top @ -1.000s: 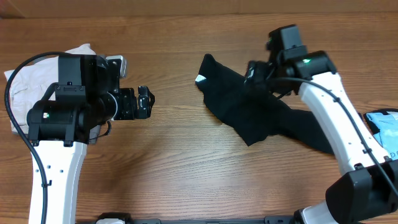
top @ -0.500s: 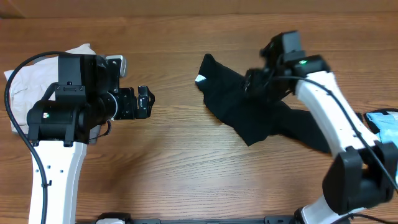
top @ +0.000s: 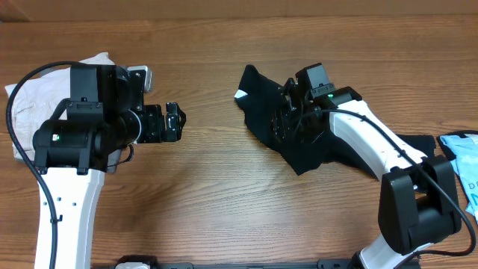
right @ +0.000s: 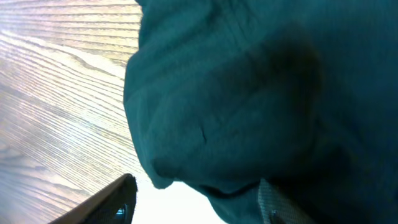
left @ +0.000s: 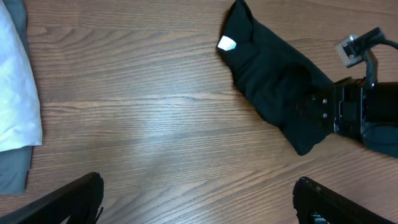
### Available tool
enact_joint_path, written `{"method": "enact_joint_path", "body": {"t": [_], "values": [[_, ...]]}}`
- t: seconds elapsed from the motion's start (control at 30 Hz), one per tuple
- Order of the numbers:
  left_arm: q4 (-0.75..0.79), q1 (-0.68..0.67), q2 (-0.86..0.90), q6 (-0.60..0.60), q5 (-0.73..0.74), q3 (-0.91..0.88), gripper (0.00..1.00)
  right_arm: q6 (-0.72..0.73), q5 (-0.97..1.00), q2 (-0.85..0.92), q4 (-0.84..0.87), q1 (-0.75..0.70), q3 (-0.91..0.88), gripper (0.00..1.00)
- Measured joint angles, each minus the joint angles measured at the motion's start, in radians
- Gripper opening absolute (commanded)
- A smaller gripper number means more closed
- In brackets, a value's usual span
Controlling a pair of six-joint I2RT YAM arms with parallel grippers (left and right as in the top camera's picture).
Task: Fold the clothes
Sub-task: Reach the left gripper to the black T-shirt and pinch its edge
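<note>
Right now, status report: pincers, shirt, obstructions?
Left pincer open, off the shirt. Right pincer open, straddling shirt bunch. Shirt crumpled, unfolded. White garment, blue item lie apart from it.

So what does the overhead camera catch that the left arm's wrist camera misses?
Only overhead: the light blue printed item at the far right, and the left arm itself. Only left wrist: its own two fingers up close, spread wide. Both: the black T-shirt with its white neck label, the right hand down on it, and the off-white garment.
</note>
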Motion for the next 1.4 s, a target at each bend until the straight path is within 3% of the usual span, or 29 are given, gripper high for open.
{"method": "enact_joint_path", "body": {"t": [0.07,0.13,0.17,0.43,0.87,1.2,1.4], "values": [[0.0,0.0,0.01,0.0,0.0,0.0,1.0,0.003,0.0,0.0,0.01,0.0,0.0,0.3],[0.001,-0.002,0.025,0.0,0.003,0.0,1.0,0.005,0.002,0.0,0.007,0.0,0.001,0.06],[0.001,-0.003,0.036,0.0,0.003,0.0,1.0,0.008,0.006,0.0,0.002,0.0,0.001,0.04],[0.005,-0.062,0.12,0.0,0.015,0.0,1.0,0.048,0.141,-0.065,-0.105,-0.03,0.018,0.04],[0.127,-0.175,0.179,0.0,0.023,0.0,1.0,0.071,0.412,-0.539,-0.133,-0.113,0.113,0.04],[0.129,-0.189,0.281,0.0,0.025,0.0,1.0,0.075,0.484,-0.551,-0.127,-0.113,0.113,0.04],[0.263,-0.237,0.353,0.004,0.04,0.001,1.0,0.075,0.491,-0.552,-0.164,-0.113,0.121,0.04]]}}
